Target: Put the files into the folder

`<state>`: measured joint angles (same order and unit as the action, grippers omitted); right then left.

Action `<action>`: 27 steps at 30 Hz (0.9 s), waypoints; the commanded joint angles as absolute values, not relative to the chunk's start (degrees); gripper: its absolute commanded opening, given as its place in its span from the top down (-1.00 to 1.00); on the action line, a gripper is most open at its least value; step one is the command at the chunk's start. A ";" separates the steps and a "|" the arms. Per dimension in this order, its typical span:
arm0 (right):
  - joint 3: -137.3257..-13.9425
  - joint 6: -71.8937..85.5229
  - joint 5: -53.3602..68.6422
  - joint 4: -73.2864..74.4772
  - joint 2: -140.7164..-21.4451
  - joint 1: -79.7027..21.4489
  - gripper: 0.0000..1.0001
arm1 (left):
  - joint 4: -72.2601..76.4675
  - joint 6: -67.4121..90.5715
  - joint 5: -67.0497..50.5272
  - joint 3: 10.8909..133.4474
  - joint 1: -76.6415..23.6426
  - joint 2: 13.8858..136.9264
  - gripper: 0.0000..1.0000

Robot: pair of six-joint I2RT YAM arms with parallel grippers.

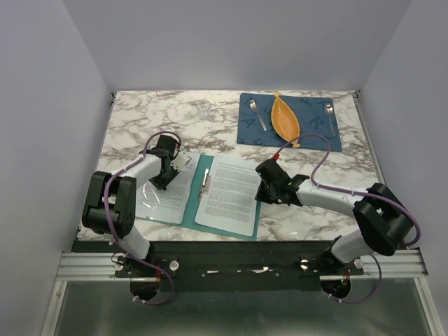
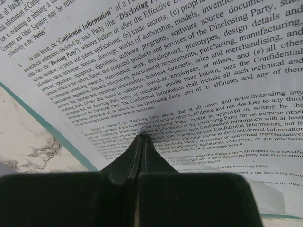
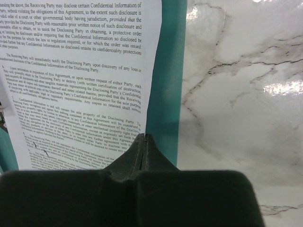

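A marbled surface (image 1: 329,182) carries an open teal folder (image 1: 186,207) near its front edge, with open marble to its right. The files (image 1: 229,192) lie on the folder's right half, with a teal margin showing past their right edge. The left tool (image 2: 142,138), pressed together, points at the print. The right tool (image 3: 144,138), pressed together, sits at that edge.

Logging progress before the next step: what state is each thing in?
Teal-green flat file folder: open, lying flat.
White printed paper sheets: lying on folder's right half.
Left hand: shut.
Right hand: shut.
Clear drinking glass: upright.
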<state>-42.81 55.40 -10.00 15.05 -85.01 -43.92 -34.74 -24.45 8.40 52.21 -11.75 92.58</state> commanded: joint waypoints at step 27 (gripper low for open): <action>-45.62 46.06 6.75 19.19 -70.77 -44.30 0.00 | -35.24 -26.01 10.37 51.50 -11.78 91.41 1.00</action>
<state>-44.34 49.95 -2.66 23.75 -75.40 -43.92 -34.65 -25.32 8.51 52.05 -11.75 92.40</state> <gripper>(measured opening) 0.502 0.011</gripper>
